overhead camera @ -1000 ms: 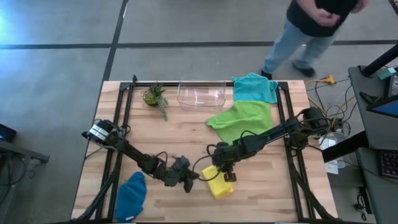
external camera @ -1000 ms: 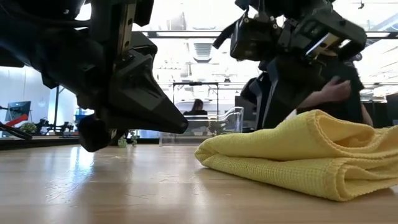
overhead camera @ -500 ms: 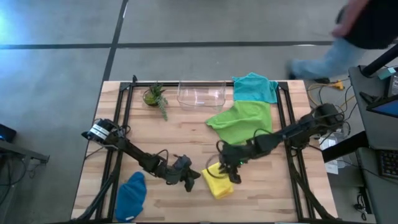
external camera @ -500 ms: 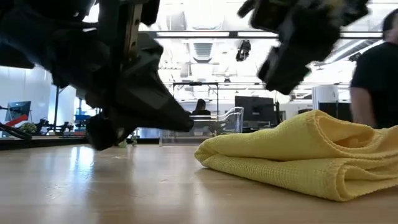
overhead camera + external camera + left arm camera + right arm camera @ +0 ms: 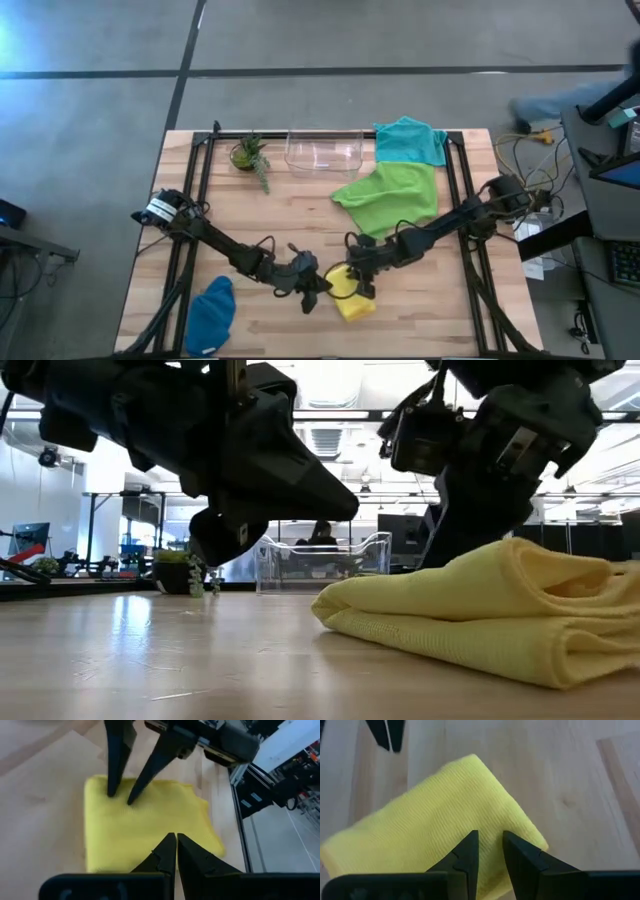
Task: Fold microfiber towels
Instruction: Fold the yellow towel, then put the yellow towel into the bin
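Tools [image 5: 322, 290] [image 5: 358, 281] low, flanking folded yellow towel [image 5: 352, 300]

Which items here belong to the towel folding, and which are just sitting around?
Part of the job:
- yellow towel, folded, between both end effectors
- lime green towel, spread out
- teal towel, at the far edge
- dark blue towel, bunched at the near edge

Just lying about:
- clear plastic bin
- potted plant

Two thin dark arms are seen from above, built of black links and round joints. A white and silver part is fixed at the base of the left arm [image 5: 157, 210]. Each arm ends in two black fingers shaped like long pointed wedges (flat on their inner sides). Black cables are looped along the right arm [image 5: 440, 228].
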Robot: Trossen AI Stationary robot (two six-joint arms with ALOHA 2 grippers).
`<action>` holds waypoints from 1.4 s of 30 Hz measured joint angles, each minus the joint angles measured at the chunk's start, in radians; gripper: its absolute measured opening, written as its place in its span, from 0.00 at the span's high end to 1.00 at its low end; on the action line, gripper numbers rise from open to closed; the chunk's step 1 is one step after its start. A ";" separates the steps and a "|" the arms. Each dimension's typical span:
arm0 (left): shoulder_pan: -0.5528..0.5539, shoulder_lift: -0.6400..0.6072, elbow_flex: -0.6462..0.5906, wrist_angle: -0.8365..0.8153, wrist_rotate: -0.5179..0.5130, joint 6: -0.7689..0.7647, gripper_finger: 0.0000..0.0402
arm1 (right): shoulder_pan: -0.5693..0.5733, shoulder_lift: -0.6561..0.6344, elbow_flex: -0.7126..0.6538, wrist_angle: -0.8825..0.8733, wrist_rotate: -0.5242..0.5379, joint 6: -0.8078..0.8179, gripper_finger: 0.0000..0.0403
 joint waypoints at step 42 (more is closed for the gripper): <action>0.119 0.055 0.038 -0.233 0.339 0.010 1.00 | 0.219 0.033 0.051 -0.204 0.006 0.579 0.80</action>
